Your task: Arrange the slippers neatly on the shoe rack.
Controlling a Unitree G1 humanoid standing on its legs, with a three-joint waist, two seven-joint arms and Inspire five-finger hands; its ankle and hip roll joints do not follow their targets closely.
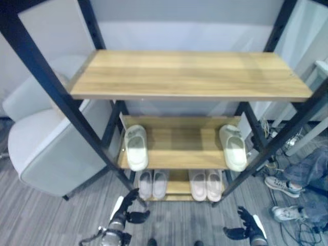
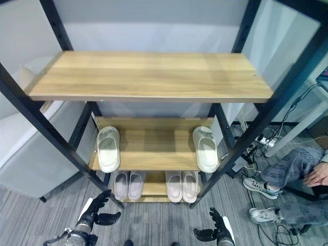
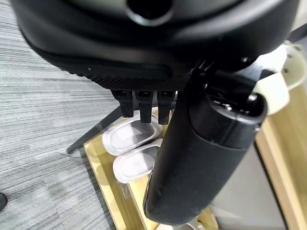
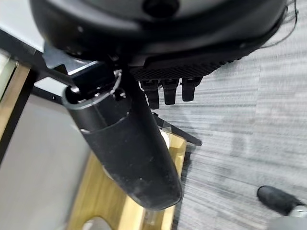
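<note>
Shoe rack point(image 1: 189, 77): black frame, three wooden shelves, top shelf bare.
Middle shelf point(image 1: 179, 148): one pale slipper point(image 1: 136, 147) at the left end, another pale slipper point(image 1: 233, 147) at the right end, well apart, both pointing to the back.
Bottom shelf point(image 1: 178, 187): left pair of slippers point(image 1: 152, 184) and right pair of slippers point(image 1: 206, 185), each pair side by side.
Left hand point(image 1: 126, 207): low before the rack, just beside the left front post, fingers relaxed and spread, holding nothing.
Right hand point(image 1: 246, 224): low on the right over the grey floor point(image 1: 41, 215), fingers loosely spread, empty.
Person's shoes point(image 1: 281, 185): on the floor right of the rack.
Grey armchair point(image 1: 46, 143): left of the rack.
</note>
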